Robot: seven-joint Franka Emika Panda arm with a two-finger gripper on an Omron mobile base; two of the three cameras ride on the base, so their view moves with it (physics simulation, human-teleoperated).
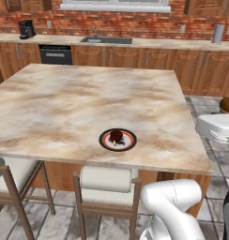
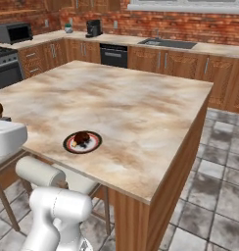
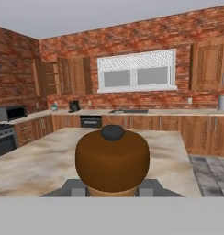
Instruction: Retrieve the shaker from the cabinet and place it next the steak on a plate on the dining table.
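- Shaker (image 3: pixel 112 158) up close in hand view: broad dark brown knob top, small dark nub at its centre, sliver of tan body just under it.
- Gripper (image 3: pixel 112 189) clamped on shaker; grey finger tips (image 3: pixel 77 188) pressed against both sides of tan body, no gap visible.
- Shaker held above near edge of dining table (image 1: pixel 79 101), beige-brown marbled top stretching away behind it in hand view.
- In left base view, dark brown knob of shaker (image 1: pixel 227 104) at far right edge, above white arm body, off right side of table.
- Plate (image 1: pixel 118 139) near front edge of table, dark rim, reddish ring, white centre; steak (image 1: pixel 116 136) resting on it, small dark lump, much smaller than plate.
- Same plate (image 2: pixel 82 142) and steak (image 2: pixel 82 138) in right base view, toward near-left part of table top.
- Shaker well apart from plate, not yet set down.
- Open wooden wall cabinet (image 3: pixel 52 79) at far left of brick back wall, shelves visible.
- Chairs (image 1: pixel 107 187) tucked under near table edge.
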